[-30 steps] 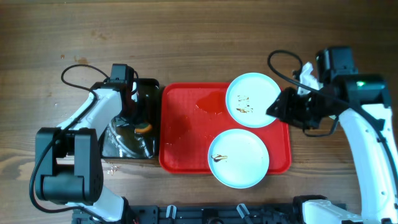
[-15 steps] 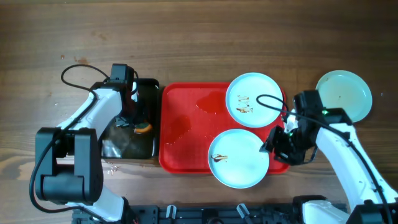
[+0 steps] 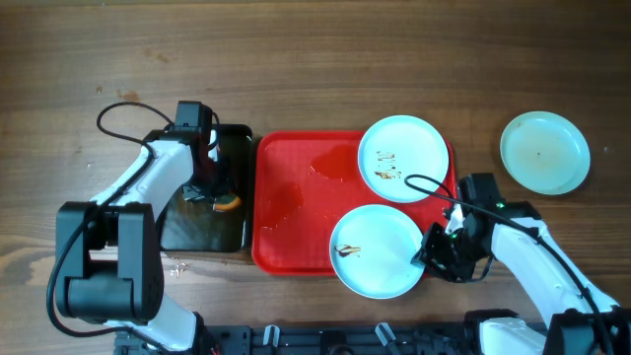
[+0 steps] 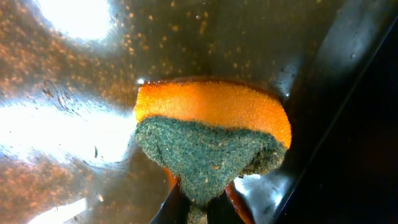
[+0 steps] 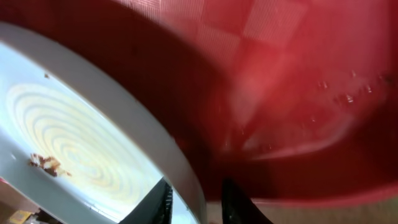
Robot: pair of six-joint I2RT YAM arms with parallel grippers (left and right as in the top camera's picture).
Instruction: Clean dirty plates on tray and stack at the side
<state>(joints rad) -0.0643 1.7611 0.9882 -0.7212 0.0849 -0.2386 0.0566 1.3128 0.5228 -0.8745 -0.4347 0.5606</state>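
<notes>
The red tray (image 3: 296,212) holds two mint-blue plates with brown specks: one at its far right corner (image 3: 402,158), one at its near right (image 3: 380,250). A third plate (image 3: 544,152) lies on the table to the right, off the tray. My right gripper (image 3: 431,258) is open, its fingers (image 5: 199,208) straddling the right rim of the near plate (image 5: 74,137), with the tray (image 5: 298,81) behind. My left gripper (image 3: 219,197) is shut (image 4: 202,211) on an orange and green sponge (image 4: 211,124) inside the black pan.
The black pan (image 3: 197,232) sits just left of the tray; its wet floor (image 4: 62,174) shows crumbs. A cable loops over the far plate's right rim (image 3: 434,182). Bare wood table lies behind the tray.
My right arm swung from the table's right side down to the near plate's right rim, leaving the third plate in view on the table. The left arm has barely moved.
</notes>
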